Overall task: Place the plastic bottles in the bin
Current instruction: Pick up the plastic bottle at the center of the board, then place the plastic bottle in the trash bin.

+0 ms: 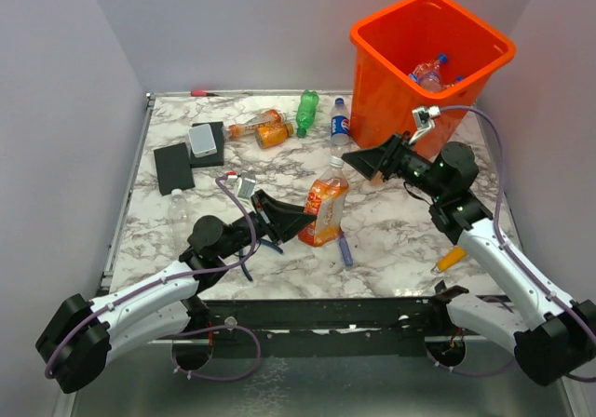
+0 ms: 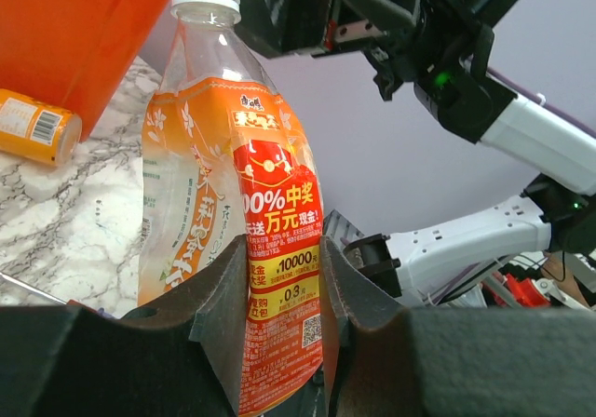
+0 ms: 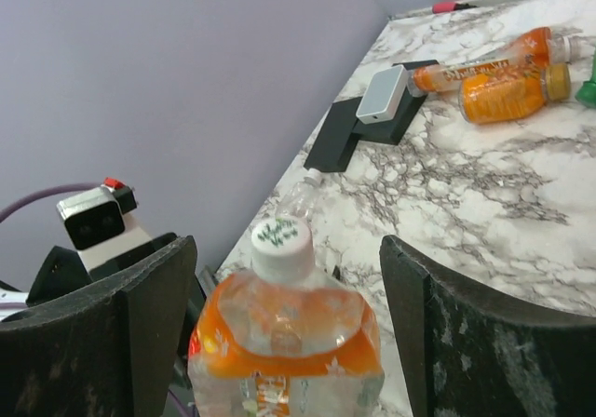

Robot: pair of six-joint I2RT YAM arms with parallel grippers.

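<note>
- Standing at the far right of the marble-patterned table (image 1: 391,226), the tall orange bin (image 1: 382,91) was upright and open at the top.
- Inside the bin lay a clear bottle with a blue cap (image 1: 429,71). A second blue cap showed just beside it, and how many more bottles lay beneath could not be told.
- The left gripper (image 1: 312,214) was pinching a white-capped bottle with an orange label (image 1: 328,198) low on its body, with one finger on each side. This bottle was near the middle of the table, outside the bin, its cap pointing toward the bin.
- The right gripper (image 1: 365,161) hovered at that bottle's cap with its fingers spread wide, one on either side and clear of it.
- Further back on the table, outside the bin, lay two orange bottles (image 1: 273,135) side by side and a green bottle (image 1: 306,112). A blue-labelled bottle (image 1: 340,122) was just beside the bin.
- A clear bottle (image 1: 177,205) lay near the left edge, beside two flat black blocks (image 1: 174,168). A small grey box (image 1: 202,140) sat on top of one block.
</note>
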